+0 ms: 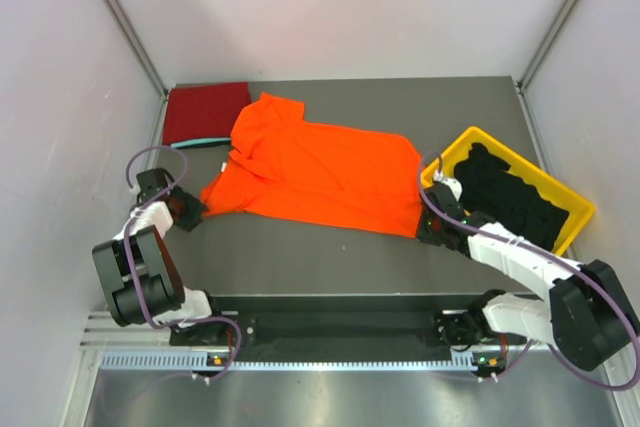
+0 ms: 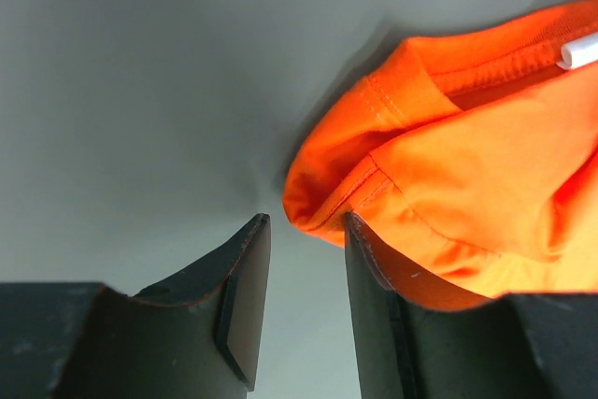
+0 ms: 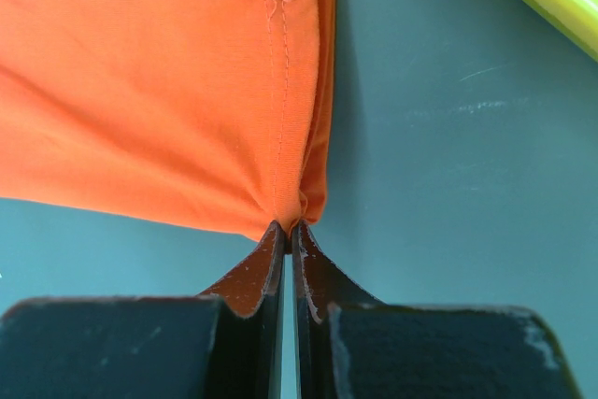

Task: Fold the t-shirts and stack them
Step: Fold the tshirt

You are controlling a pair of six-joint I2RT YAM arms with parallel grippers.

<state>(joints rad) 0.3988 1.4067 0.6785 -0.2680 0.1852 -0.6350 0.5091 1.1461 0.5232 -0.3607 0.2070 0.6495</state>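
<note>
One orange t-shirt (image 1: 320, 172) is clamped in the right pincer (image 3: 288, 231) (left pincer (image 2: 306, 221) apart beside its sleeve).

Teal t-shirt (image 1: 203, 143): thin edge only, rest under Dark red t-shirt (image 1: 205, 112).
Black t-shirts (image 1: 510, 197): heaped in Yellow bin (image 1: 452, 155), number untellable.
Orange t-shirt (image 2: 486, 165): cut by frame edges in both wrist views.
White strip (image 2: 579, 49), perhaps a label: cut by left wrist view's right edge.
</note>
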